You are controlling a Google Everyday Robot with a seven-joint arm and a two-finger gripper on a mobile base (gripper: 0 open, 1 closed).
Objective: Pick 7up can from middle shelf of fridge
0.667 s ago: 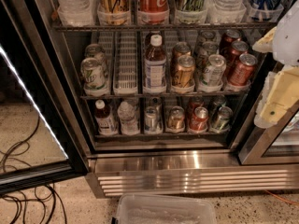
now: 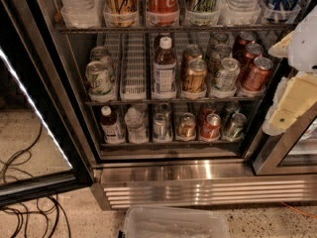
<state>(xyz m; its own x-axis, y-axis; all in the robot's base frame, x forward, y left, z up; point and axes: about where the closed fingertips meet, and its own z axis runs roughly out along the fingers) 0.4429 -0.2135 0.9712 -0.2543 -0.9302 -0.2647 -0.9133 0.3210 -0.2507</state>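
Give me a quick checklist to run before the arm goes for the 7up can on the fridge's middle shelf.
1. The door open: ok.
2. The 7up can upright at the front of the left lane of the middle shelf: ok.
3. The gripper lined up with it: not ok, it sits at the right edge of the fridge.
4. Room beside the can: ok, the neighbouring lane tray holds nothing.
5. Whether the second can behind touches it: cannot tell.

Your gripper [image 2: 291, 105] was found at the right edge of the view, at mid-height, its cream-coloured body tilted down toward the left. Your arm [image 2: 307, 43], white, sat directly above it, partly cut off by the frame edge.
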